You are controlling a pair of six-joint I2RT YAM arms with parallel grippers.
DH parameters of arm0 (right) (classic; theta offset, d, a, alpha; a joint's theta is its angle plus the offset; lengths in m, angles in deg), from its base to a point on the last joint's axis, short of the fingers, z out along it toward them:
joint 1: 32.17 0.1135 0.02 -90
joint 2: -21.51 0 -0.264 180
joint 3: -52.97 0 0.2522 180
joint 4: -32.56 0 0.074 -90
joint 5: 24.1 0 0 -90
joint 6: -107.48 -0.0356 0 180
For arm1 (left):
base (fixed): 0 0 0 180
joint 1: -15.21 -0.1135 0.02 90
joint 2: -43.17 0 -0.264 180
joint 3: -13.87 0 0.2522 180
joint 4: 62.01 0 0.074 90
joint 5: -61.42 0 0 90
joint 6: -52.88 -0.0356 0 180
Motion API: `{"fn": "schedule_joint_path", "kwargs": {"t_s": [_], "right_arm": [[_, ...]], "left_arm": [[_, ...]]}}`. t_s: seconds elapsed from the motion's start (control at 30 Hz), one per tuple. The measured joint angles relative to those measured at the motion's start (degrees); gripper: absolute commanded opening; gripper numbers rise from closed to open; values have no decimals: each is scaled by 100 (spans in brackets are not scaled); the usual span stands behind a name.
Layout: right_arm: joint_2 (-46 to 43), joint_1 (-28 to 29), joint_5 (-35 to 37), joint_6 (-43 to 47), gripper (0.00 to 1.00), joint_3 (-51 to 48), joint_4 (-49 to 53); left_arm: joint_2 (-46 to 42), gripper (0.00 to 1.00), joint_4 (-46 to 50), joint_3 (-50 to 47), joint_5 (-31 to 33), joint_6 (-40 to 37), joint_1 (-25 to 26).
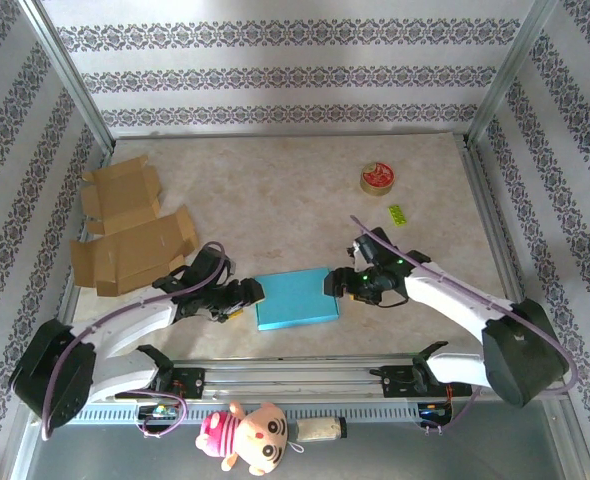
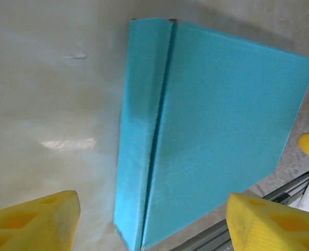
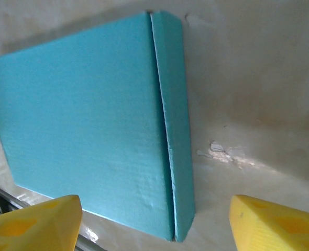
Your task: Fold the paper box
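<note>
Box (image 1: 296, 298) between left claw (image 1: 252, 293) and right claw (image 1: 332, 283)

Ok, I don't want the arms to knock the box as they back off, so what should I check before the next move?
1. Blue box lies closed and flat on the table: ok.
2. Left gripper open, gripping nothing: ok.
3. Right gripper open, gripping nothing: ok.
4. Fingers clear of the box edges: cannot tell.
5. Side flaps fully tucked along the seam: cannot tell.
6. Tape roll and cardboard flats well away from the box: ok.

Turquoise box (image 1: 296, 298), brown cardboard (image 1: 140, 250)
</note>
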Motion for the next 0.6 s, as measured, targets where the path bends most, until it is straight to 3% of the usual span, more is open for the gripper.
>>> {"fn": "schedule_joint_path", "kwargs": {"t_s": [0.23, 0.4, 0.6], "right_arm": [[553, 101, -170, -494, 46, -219, -990], [857, -103, 315, -634, 44, 11, -1078], [1906, -691, 1270, -533, 44, 1108, -1228]], "left_arm": [[1158, 40, -938, 118, -87, 203, 256], [1818, 38, -1040, 651, -151, 238, 216], [3222, 39, -1016, 2155, -107, 48, -79]]}}
